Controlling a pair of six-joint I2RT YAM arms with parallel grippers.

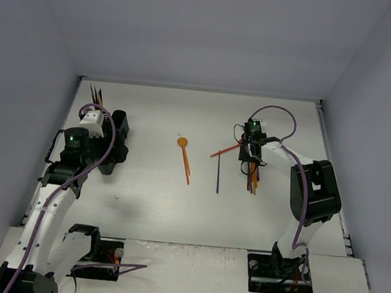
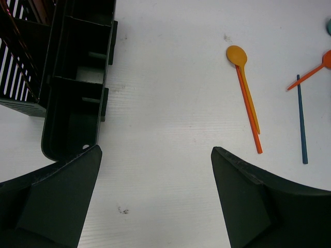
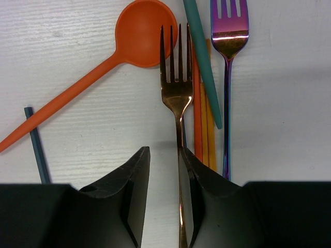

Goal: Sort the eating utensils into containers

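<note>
**Copper fork handle between the narrowed right fingers**

The right fingers [image 3: 207, 186] stand only a little apart, one on each side of the handle of a copper fork [image 3: 176, 88]. The handle lies against one finger, and a strip of tabletop [image 1: 175, 207] shows between it and the other. The fork's tines point away from the fingers. Just beside it lie slim orange and yellow handles [image 3: 201, 119], a teal handle [image 3: 204, 62], a purple fork [image 3: 228, 31] and an orange spoon [image 3: 142, 33], all toward the tabletop's right edge. The left fingers [image 2: 57, 201] are spread wide and hold nothing. They hover beside the black caddy [image 2: 77, 103] at the left edge. Another spoon [image 2: 243, 88] lies mid-tabletop.
</note>
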